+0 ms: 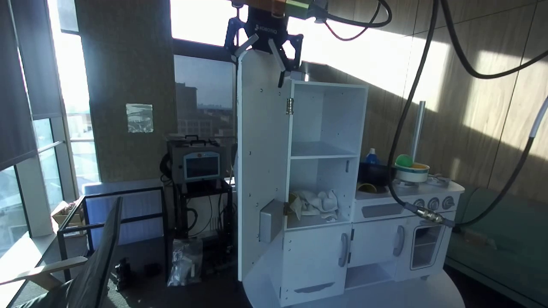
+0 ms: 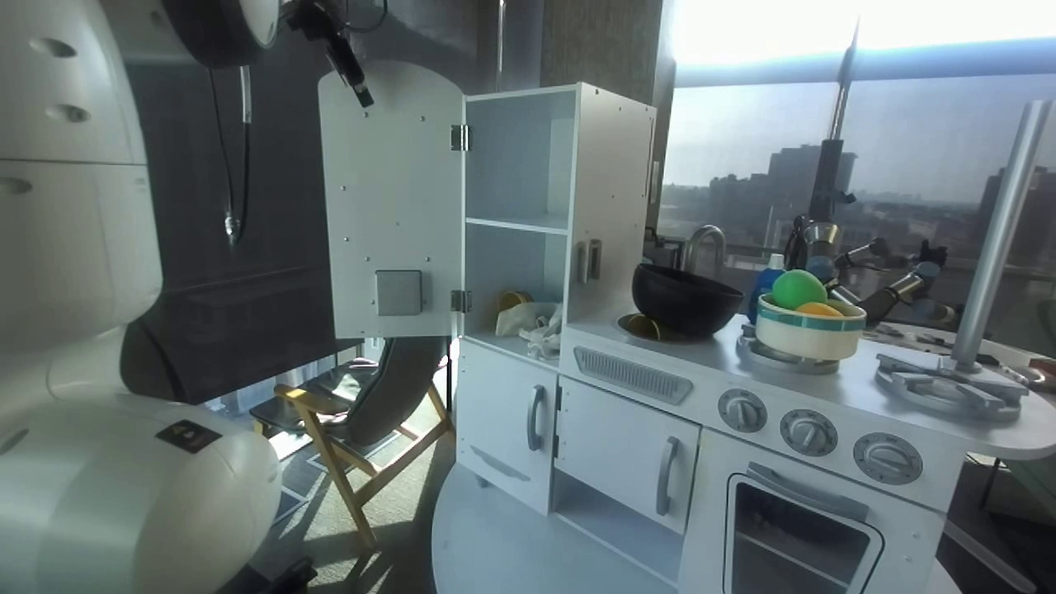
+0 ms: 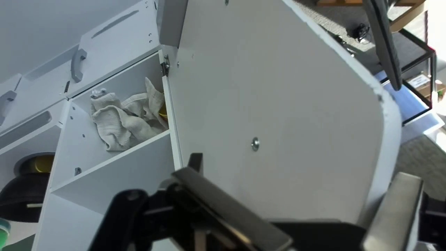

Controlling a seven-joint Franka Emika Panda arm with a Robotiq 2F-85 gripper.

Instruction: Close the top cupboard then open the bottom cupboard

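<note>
Since the top cupboard [image 2: 518, 157] has its arched door [image 2: 396, 198] swung out, your gripper [image 1: 259, 64] stands wide around the door's upper edge — likely to steer it home, though contact is unclear — while the bottom cupboard [image 1: 314, 263], directly below, is closed.

- The top cupboard [image 1: 340, 115] is standing tall and white.
- A flat shelf [image 1: 323, 150] is splitting its inside in two.
- Its big white door [image 2: 396, 190], round on top, is hanging wide open.
- A grey box [image 2: 398, 293] is sticking out low on the door's inner side.
- The bottom cupboard [image 1: 314, 261] is sitting right under the top one, small, white and shut.
- A grey handle [image 1: 344, 248] is standing upright near one side of its front.
</note>
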